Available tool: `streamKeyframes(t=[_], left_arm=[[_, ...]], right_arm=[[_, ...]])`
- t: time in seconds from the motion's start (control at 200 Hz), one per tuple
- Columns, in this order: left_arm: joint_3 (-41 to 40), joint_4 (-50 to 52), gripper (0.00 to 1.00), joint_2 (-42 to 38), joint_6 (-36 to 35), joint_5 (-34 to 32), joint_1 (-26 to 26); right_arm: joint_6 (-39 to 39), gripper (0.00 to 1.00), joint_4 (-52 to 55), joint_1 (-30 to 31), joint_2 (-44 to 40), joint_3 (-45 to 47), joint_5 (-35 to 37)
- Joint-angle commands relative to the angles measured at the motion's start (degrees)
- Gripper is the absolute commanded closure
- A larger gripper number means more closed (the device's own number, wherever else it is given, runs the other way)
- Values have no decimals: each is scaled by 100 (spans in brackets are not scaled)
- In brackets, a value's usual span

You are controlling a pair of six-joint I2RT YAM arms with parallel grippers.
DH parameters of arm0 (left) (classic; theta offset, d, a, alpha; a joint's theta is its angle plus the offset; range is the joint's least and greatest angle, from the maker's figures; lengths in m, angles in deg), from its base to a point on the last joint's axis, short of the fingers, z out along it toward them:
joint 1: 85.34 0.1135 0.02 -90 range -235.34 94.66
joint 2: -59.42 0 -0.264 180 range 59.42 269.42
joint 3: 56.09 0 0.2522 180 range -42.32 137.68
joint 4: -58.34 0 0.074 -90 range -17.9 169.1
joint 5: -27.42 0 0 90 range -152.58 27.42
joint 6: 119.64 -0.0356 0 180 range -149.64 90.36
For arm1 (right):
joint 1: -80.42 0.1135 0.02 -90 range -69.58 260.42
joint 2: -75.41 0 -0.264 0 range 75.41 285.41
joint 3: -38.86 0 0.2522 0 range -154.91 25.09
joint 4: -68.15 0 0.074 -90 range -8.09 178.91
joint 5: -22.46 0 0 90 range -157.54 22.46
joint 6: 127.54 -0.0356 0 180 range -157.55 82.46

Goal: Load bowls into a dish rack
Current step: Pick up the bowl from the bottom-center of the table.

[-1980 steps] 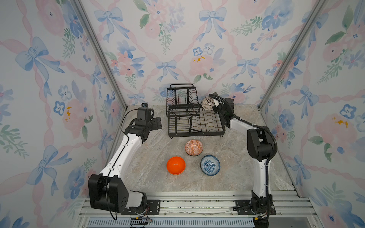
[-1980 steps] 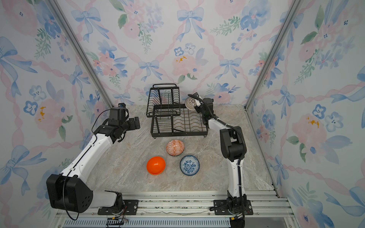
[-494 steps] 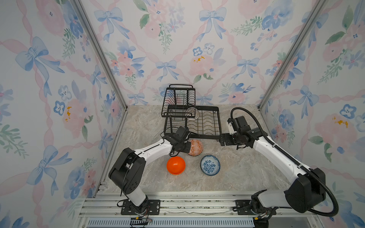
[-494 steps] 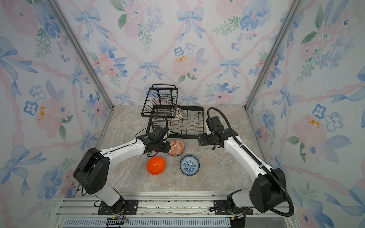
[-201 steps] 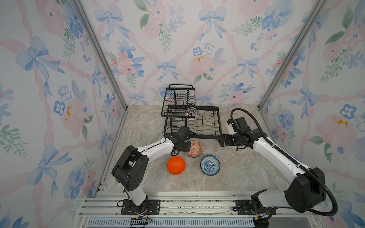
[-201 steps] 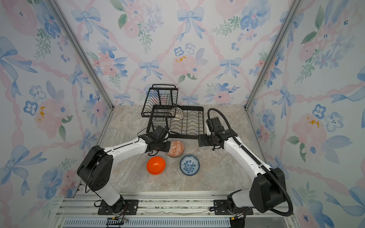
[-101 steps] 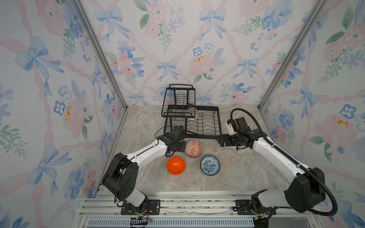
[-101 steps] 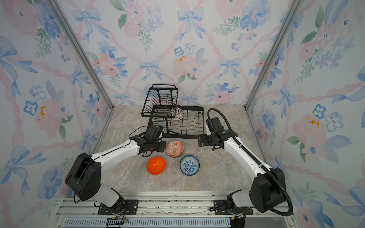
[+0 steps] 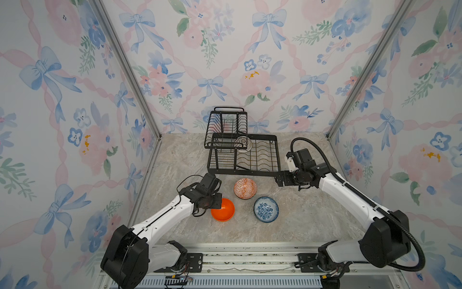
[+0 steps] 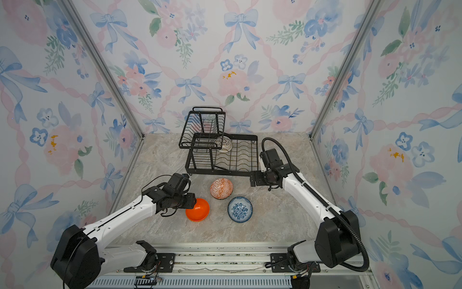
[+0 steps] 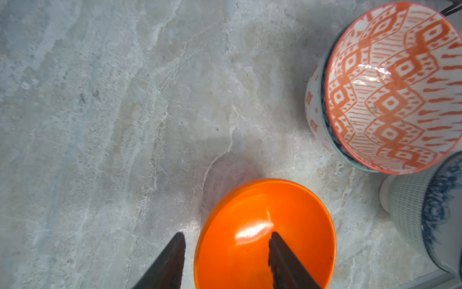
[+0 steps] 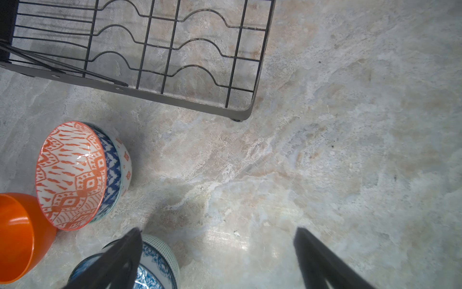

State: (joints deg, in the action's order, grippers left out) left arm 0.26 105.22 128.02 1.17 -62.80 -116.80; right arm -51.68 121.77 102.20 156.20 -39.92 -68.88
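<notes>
Rim of orange bowl (image 11: 265,220) between spread fingers (image 11: 172,260) of left hand (image 11: 226,236), wrist view only; right hand (image 12: 218,231) agape

Low in the middle of both top views, the left rim of the orange bowl (image 9: 226,212) is covered by the left gripper (image 9: 218,201), whose jaws are hidden under its housing; higher up, the lattice bowl (image 9: 246,146) in the dish rack (image 9: 245,172) is partly screened by basket wires, its pattern too small to be read. In the left wrist view the orange bowl, the floral bowl (image 11: 430,212) and the jaws are cut off at the edges. In the right wrist view the floral bowl is masked by one finger (image 12: 112,260) of the right gripper (image 12: 217,234), and the dish rack is cropped.
</notes>
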Motion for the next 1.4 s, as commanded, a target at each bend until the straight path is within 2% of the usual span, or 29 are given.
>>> streamKeyframes(t=[0.0, 0.23, 0.535, 0.695, 0.75, 1.105, 1.39], left_arm=[[-310, 219, 46, -97, 270, 285, -23], [-256, 300, 55, 301, 286, 287, -194], [-255, 303, 81, 431, 321, 166, -225], [-149, 340, 100, 320, 303, 37, -221], [-84, 422, 100, 295, 278, -35, -220], [1741, 766, 100, 157, -33, -585, -342], [3832, 714, 100, 1100, -896, -1693, -861]], right_arm=[[35, 3, 84, -36, 55, -108, -72], [35, 3, 66, -38, 0, -43, -34], [42, 3, 35, -47, -37, 42, -11], [51, 3, 49, -47, -61, 6, -24], [51, 3, 42, -35, -89, 6, -38], [168, 3, 163, -23, -113, -441, -155], [369, 3, 239, 51, -379, -1053, -323]])
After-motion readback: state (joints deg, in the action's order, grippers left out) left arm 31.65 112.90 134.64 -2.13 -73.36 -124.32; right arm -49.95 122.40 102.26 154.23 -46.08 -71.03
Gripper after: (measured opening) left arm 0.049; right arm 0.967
